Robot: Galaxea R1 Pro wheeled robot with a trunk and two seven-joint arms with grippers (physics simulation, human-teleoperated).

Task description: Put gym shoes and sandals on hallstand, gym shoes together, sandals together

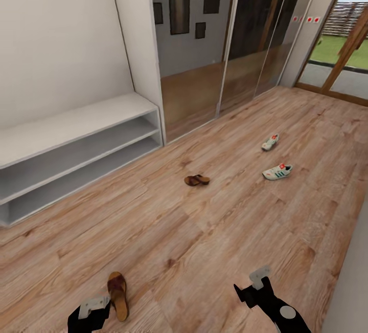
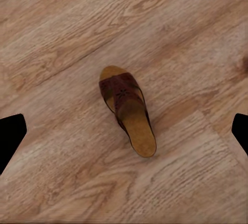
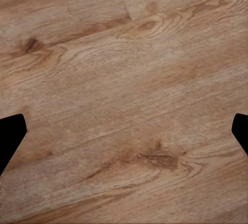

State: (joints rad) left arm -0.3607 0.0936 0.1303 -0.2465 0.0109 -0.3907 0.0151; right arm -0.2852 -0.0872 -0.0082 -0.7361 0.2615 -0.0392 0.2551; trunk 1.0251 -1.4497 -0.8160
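A: Starting at the left, we see the hallstand [image 1: 76, 143]: a smooth light-grey unit against the white wall, boxy, with a flat top and two open shelves beneath. Nothing sits on it.

B: Then, low in the head view, our left hand [image 1: 93, 306], dark with a pale grey block on it. In the left wrist view its two black fingertips [image 2: 11, 136] stand far apart at the picture's edges, so we call it spread open and holding nothing. Just beside it lies the near sandal [image 1: 118, 294], flat on the corridor floor [image 1: 204, 230]; the left wrist view shows its dark brown pierced strap and smooth tan footbed [image 2: 127, 111].

A: The floor is warm brown planking with strong grain and knots. Further along, near the middle, the far sandal [image 1: 197, 180] rests on the planks, well apart from the first.

B: Right of that, the two gym shoes, both on the floor: the near gym shoe [image 1: 277, 171], white with green stripes, and the far gym shoe [image 1: 270, 142] beyond it, showing red-orange accents.

A: Last, our right hand [image 1: 257, 282]. Its fingertips [image 3: 11, 136] also stand wide apart over bare wood grain, open and empty.
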